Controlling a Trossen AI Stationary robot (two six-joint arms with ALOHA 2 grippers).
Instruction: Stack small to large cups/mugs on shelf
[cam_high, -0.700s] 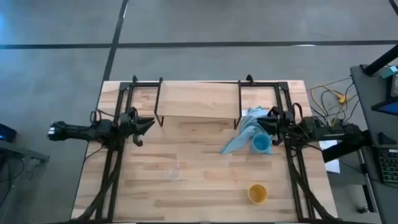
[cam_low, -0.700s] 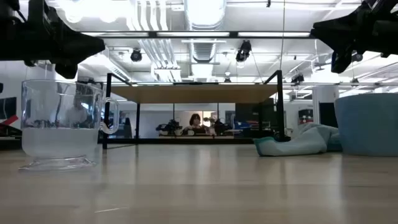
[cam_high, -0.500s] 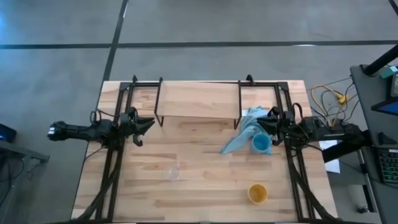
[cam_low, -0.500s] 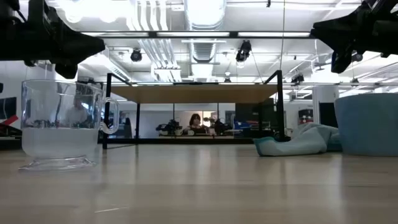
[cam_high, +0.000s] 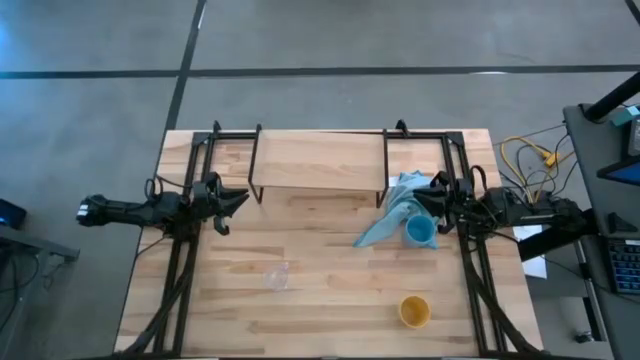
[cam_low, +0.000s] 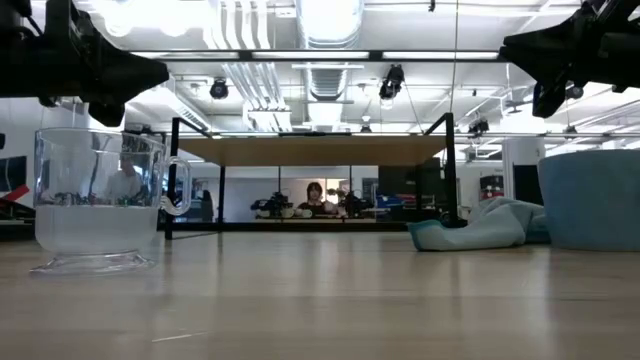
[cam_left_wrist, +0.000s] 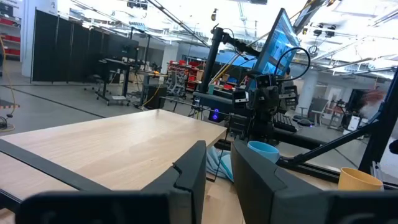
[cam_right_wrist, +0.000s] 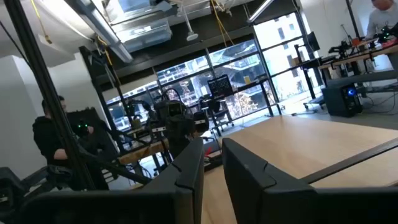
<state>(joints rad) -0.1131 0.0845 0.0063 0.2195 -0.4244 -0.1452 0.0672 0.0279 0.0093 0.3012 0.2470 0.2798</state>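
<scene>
Cups are sitting apart on the tabletop (cam_high: 330, 300): the yellow cup (cam_high: 414, 311) nearest at 5 o'clock, the glass (cam_high: 277, 275) at 7, the blue cup (cam_high: 420, 232) at 3, touching the cloth (cam_high: 392, 212). Left pincer (cam_high: 232, 201) at 9 and right pincer (cam_high: 424, 201) at 3 are hovering slightly spread, gripping nothing. Farthest, the shelf (cam_high: 320, 160) is standing at 12.

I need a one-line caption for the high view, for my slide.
Both arms wait at the table's sides; clear glass, blue cup beside a cloth, and yellow cup stand below the bare shelf.
</scene>
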